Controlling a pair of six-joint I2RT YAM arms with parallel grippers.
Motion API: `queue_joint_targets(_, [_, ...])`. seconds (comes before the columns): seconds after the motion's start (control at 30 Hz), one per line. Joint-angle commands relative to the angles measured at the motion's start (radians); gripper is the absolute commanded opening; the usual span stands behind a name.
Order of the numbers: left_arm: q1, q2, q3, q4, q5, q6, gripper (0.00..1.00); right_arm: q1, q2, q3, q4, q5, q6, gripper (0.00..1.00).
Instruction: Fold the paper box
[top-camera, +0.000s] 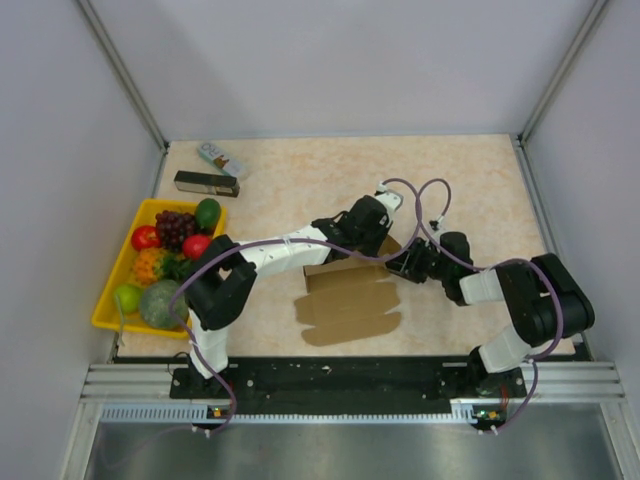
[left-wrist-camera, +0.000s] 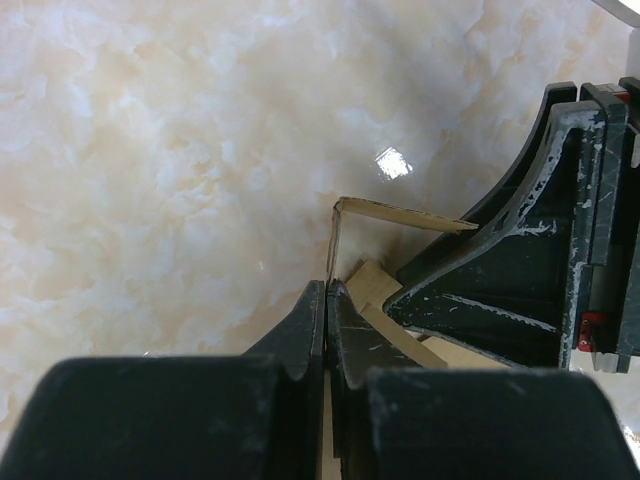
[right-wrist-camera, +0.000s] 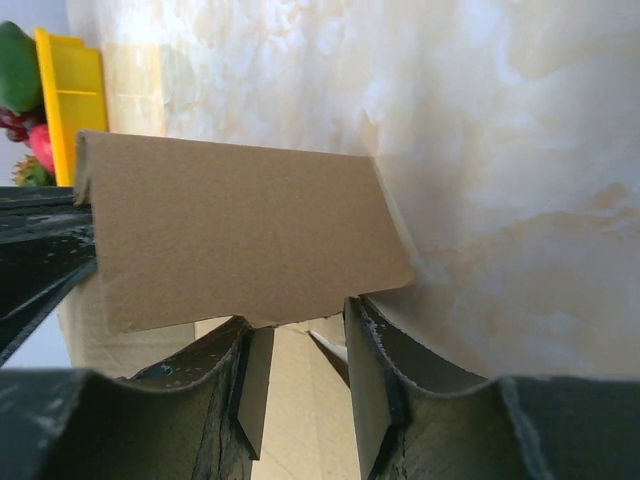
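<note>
Top external: brown cardboard paper box (top-camera: 350, 305) lies right of the yellow plastic tray (top-camera: 110, 290), far wall raised. Left hand (left-wrist-camera: 326, 300) clamps that wall; right hand (right-wrist-camera: 300, 340) gapes just in front of a flap, which likely needs folding inward next.

Robot lab test cell: plain grey panel walls (top-camera: 60, 180) w/ alu. frame posts (top-camera: 123, 75), marble-look tabletop (top-camera: 480, 180), alu. rail (top-camera: 350, 382) at near edge, yellow tray (top-camera: 104, 318) of fruit (top-camera: 146, 237).
</note>
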Motion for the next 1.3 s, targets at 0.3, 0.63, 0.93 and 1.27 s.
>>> queue_joint_targets(0.3, [0.000, -0.019, -0.028, -0.012, -0.014, -0.010, 0.00, 0.035, -0.029, -0.020, 0.146, -0.062, 0.082, 0.23])
queue_joint_targets(0.63, [0.000, -0.022, -0.028, -0.012, -0.018, -0.016, 0.00, 0.127, -0.021, -0.017, 0.155, 0.024, 0.123, 0.19])
queue_joint_targets(0.93, [-0.002, -0.023, -0.032, -0.009, -0.015, -0.021, 0.00, 0.149, 0.061, -0.046, 0.270, 0.079, 0.205, 0.20])
queue_joint_targets(1.27, [-0.003, -0.025, -0.040, -0.004, -0.017, -0.022, 0.00, 0.149, 0.156, -0.064, 0.370, 0.110, 0.269, 0.11])
